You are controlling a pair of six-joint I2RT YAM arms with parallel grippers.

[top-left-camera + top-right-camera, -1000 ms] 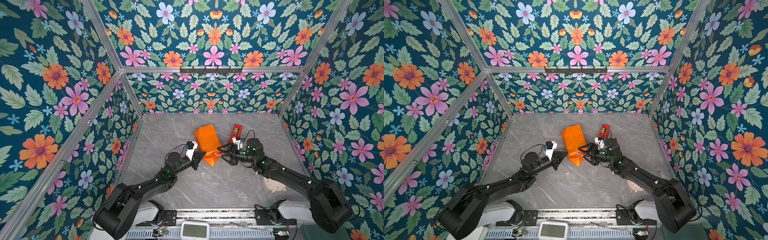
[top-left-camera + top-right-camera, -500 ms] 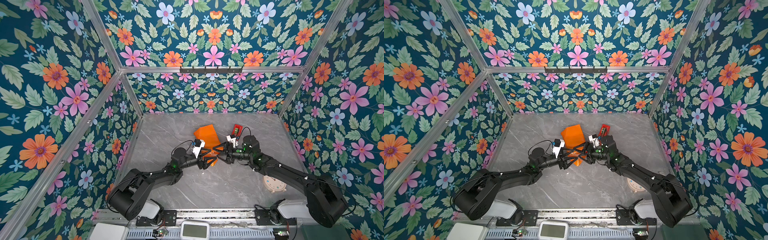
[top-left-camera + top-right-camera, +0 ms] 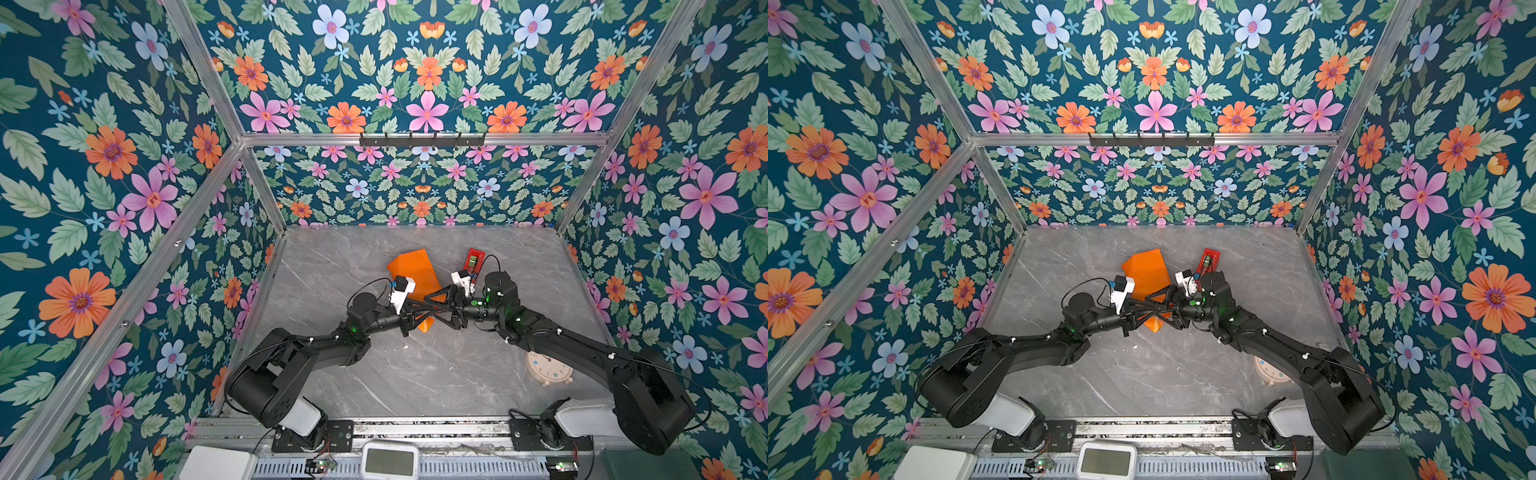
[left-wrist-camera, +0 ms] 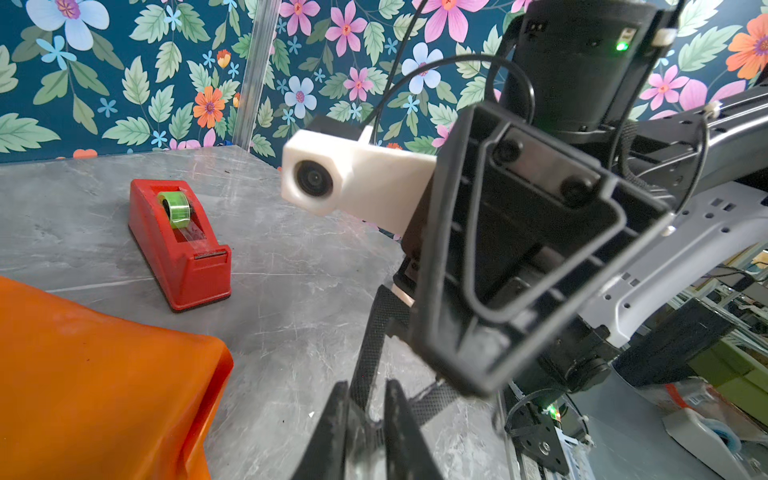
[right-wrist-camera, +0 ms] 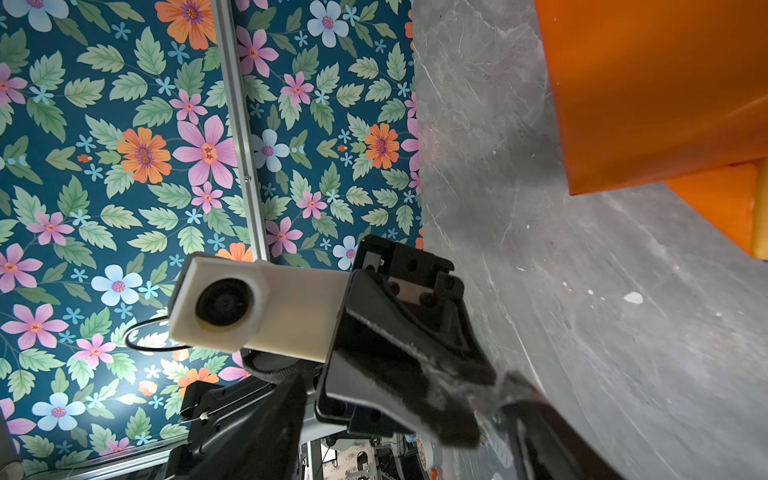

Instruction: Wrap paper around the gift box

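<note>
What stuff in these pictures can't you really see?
- gift box: it shows in no view. It may lie under the orange paper, but that cannot be checked.
- clock: in both top views the right arm covers part of it.
- something clear between the fingers of the left gripper: in the left wrist view it is blurred and cut off by the edge, so I can't tell what it is.

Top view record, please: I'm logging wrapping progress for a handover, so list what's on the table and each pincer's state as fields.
paper: orange side out, folded up mid-table
box: not visible
tape dispenser: red, beside the paper, not touching
clock: front right, partly hidden by the right arm
left pincer: shut, tips at the right pincer
right pincer: open
</note>
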